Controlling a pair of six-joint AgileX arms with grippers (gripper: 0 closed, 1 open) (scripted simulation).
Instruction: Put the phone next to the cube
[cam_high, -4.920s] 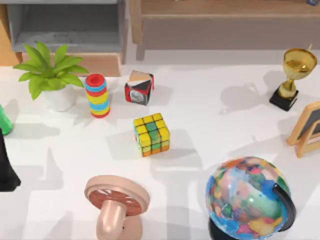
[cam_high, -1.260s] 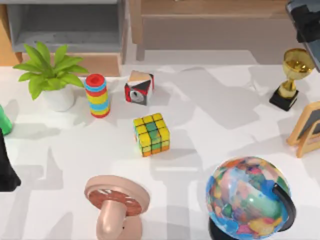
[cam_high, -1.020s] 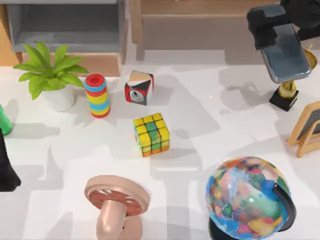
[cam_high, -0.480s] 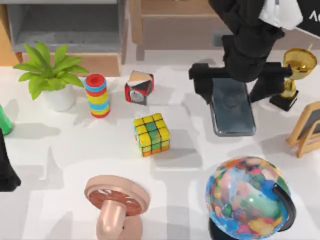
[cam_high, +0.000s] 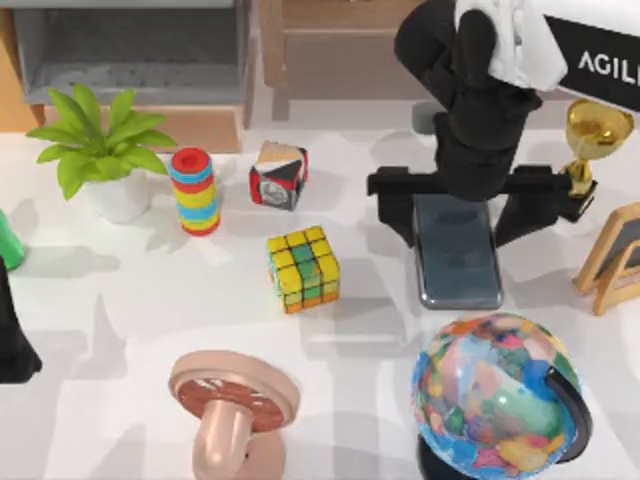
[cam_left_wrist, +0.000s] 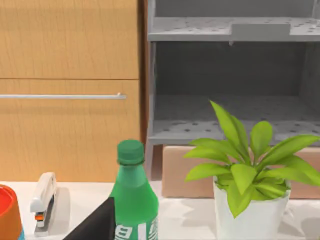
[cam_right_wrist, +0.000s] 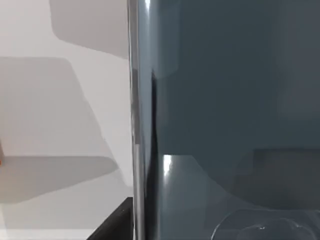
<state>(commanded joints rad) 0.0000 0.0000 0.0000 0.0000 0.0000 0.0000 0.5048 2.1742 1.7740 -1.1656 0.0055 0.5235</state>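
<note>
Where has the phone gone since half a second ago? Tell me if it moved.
Yes. In the top view the phone, carried by the right gripper, has shifted slightly toward the globe, away from the shelf.

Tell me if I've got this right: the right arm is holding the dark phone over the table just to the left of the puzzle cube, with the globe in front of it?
Not quite. In the top view the phone, under the right gripper, is to the right of the cube, not the left, with a gap between them. The globe does sit in front of it.

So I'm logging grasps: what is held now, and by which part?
The right gripper holds the phone by its long edges at the far end; the left holds nothing.
</note>
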